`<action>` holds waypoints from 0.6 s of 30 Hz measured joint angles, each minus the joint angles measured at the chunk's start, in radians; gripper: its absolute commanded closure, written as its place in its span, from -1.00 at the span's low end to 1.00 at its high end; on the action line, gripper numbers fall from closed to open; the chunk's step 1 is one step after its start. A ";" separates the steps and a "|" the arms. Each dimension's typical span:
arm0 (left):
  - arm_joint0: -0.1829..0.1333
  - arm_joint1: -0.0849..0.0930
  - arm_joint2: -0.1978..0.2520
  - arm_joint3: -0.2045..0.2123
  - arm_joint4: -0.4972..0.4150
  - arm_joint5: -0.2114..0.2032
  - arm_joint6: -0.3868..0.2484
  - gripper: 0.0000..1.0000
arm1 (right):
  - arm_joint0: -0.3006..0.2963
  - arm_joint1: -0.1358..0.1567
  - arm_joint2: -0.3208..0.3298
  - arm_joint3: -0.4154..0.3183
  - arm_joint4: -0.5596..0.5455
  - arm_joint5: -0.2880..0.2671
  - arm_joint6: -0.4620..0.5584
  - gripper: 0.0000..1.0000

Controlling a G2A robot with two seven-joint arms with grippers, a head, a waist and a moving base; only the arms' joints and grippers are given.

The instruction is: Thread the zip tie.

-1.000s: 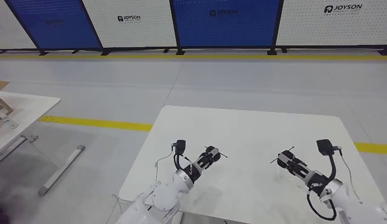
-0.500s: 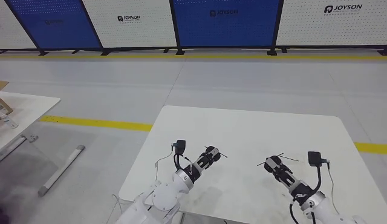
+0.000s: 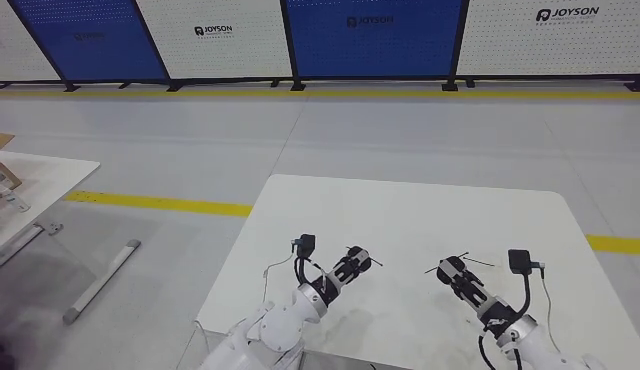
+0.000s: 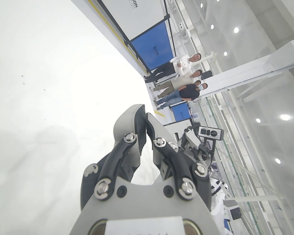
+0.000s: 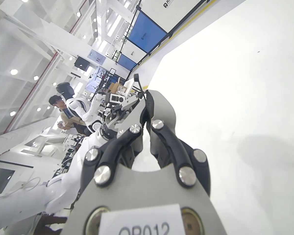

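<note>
Two grippers work over one table [image 3: 420, 205]. The right gripper [image 5: 145, 96], at 5 o'clock, is clamped tight on one zip tie [image 5: 137, 80]. The left gripper [image 4: 146, 118], at 7 o'clock, has its pads pressed together, and a thin black strip [image 3: 371, 261] crosses its tip. Both sit near the 6 o'clock edge, with a wide stretch of tabletop toward 12.
</note>
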 measured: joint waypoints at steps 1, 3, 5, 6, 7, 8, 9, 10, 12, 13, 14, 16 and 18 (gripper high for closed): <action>-0.001 -0.001 0.003 0.002 -0.005 -0.003 0.004 1.00 | 0.000 0.000 0.000 0.000 0.000 0.000 0.000 1.00; -0.001 -0.002 0.003 0.003 -0.008 -0.006 0.005 1.00 | 0.000 0.000 0.000 0.000 0.000 0.000 0.000 1.00; -0.001 -0.002 0.003 0.003 -0.007 -0.006 0.005 1.00 | 0.000 0.000 0.000 0.000 0.000 0.000 0.000 1.00; -0.001 -0.001 0.003 0.002 -0.007 -0.005 0.005 1.00 | 0.000 0.000 0.000 0.000 0.000 0.000 0.000 1.00; -0.001 -0.001 0.003 0.002 -0.007 -0.005 0.005 1.00 | 0.000 0.000 0.000 0.000 0.000 0.000 0.000 1.00; -0.001 -0.001 0.003 0.002 -0.007 -0.005 0.005 1.00 | -0.001 -0.001 0.000 0.001 0.004 0.001 -0.003 1.00; -0.001 -0.001 0.003 0.002 -0.007 -0.005 0.005 1.00 | -0.003 -0.003 -0.001 0.003 0.017 0.002 -0.009 1.00; -0.001 -0.001 0.003 0.002 -0.007 -0.005 0.005 1.00 | -0.003 -0.005 -0.004 0.007 0.032 0.002 -0.012 1.00; -0.001 -0.001 0.003 0.002 -0.007 -0.005 0.005 1.00 | 0.004 -0.012 -0.017 0.024 0.068 0.000 -0.014 1.00; -0.001 -0.001 0.003 0.002 -0.007 -0.005 0.005 1.00 | 0.012 -0.015 -0.027 0.032 0.078 0.000 -0.017 1.00; -0.001 -0.001 0.003 0.002 -0.007 -0.005 0.005 1.00 | 0.021 -0.019 -0.040 0.041 0.082 0.000 -0.024 1.00; -0.001 -0.001 0.003 0.002 -0.007 -0.005 0.005 1.00 | 0.048 -0.031 -0.079 0.063 0.071 0.011 -0.052 1.00; -0.001 -0.001 0.003 0.002 -0.007 -0.005 0.005 1.00 | 0.078 -0.044 -0.125 0.083 0.050 0.029 -0.075 1.00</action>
